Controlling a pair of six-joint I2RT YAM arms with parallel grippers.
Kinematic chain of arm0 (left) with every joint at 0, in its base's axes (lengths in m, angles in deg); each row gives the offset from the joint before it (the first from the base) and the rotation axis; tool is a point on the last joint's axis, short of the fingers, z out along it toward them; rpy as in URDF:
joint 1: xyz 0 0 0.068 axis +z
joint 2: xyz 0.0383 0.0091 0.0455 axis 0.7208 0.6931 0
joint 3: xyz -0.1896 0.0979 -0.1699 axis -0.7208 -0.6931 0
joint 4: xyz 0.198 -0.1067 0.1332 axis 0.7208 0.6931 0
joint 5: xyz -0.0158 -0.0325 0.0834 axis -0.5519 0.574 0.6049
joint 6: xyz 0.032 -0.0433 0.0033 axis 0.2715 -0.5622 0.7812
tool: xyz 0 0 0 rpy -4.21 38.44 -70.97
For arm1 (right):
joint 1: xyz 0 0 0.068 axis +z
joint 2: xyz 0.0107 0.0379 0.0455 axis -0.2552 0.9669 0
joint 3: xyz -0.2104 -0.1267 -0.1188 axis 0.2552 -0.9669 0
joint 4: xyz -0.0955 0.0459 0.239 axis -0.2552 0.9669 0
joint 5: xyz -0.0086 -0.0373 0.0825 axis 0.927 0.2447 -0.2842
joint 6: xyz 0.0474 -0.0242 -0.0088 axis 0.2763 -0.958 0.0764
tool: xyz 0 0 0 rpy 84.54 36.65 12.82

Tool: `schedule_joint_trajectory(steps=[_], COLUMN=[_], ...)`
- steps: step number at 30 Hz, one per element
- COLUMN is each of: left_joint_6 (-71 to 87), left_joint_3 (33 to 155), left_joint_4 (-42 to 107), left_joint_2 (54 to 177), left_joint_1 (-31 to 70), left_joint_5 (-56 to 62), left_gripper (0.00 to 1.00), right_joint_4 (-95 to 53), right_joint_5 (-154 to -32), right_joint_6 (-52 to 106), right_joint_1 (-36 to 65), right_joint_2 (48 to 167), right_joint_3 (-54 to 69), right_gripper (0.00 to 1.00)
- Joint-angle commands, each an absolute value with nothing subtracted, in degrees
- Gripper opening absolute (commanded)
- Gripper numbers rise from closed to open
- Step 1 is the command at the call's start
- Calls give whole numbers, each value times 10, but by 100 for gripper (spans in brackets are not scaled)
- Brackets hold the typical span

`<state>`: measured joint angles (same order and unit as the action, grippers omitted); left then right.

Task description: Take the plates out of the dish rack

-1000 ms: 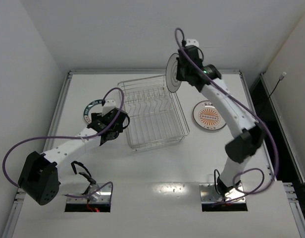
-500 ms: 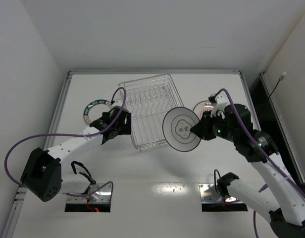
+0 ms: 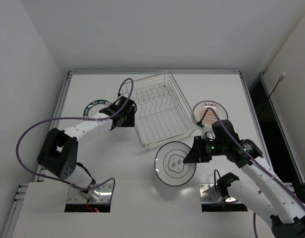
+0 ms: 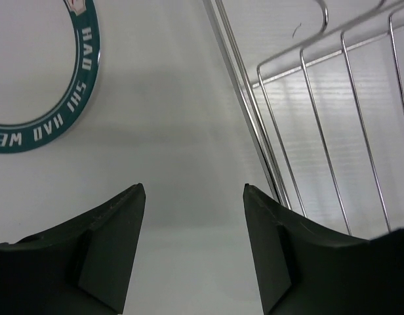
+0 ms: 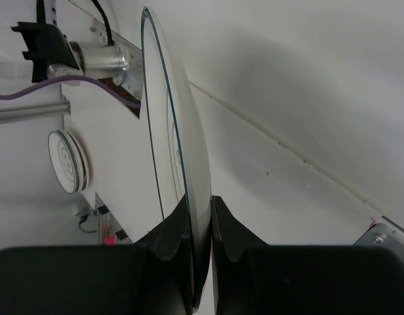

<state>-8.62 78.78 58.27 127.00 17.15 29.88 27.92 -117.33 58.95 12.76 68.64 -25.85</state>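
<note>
My right gripper (image 3: 192,154) is shut on the edge of the grey-ringed plate (image 3: 175,163) and holds it over the table in front of the dish rack (image 3: 160,111); the right wrist view shows the plate (image 5: 179,144) edge-on between my fingers (image 5: 199,209). The rack is a chrome wire basket with no plates in it. The teal-rimmed plate (image 3: 95,107) lies flat left of the rack, and it shows in the left wrist view (image 4: 51,85). The orange sunburst plate (image 3: 210,111) lies flat right of the rack. My left gripper (image 3: 127,115) is open and empty beside the rack's left wall (image 4: 254,131).
The table's raised edge rail (image 3: 155,72) runs along the back. The two arm bases (image 3: 88,196) sit at the near edge. White walls close in on the left and right.
My right arm carried the grey-ringed plate from above the rack down and forward to the table in front of it. The rack shifted and turned. My left gripper moved down and to the right at its left side.
</note>
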Motion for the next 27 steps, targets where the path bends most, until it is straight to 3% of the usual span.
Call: schedule_joint_trajectory(steps=[1, 8, 18, 23, 27], left_joint_6=[-73, -67, -72, -66, -66], left_joint_3=[851, 936, 959, 953, 965], left_joint_4=[563, 602, 644, 662, 673], left_joint_2=[1296, 1355, 1303, 1277, 1271], left_joint_1=[188, 248, 265, 271, 282], left_joint_5=[289, 283, 277, 282, 282], left_gripper=[58, 58, 58, 58, 58], right_joint_4=[218, 21, -187, -301, -306], right_joint_5=[-1230, -1262, -1241, -1253, -1241], right_joint_6=[634, 732, 870, 875, 859], right_joint_1=[125, 131, 136, 141, 161], right_joint_2=[706, 838, 919, 1023, 1102], right_joint_3=[-283, -331, -441, -419, -345], right_gripper=[0, 0, 0, 0, 0])
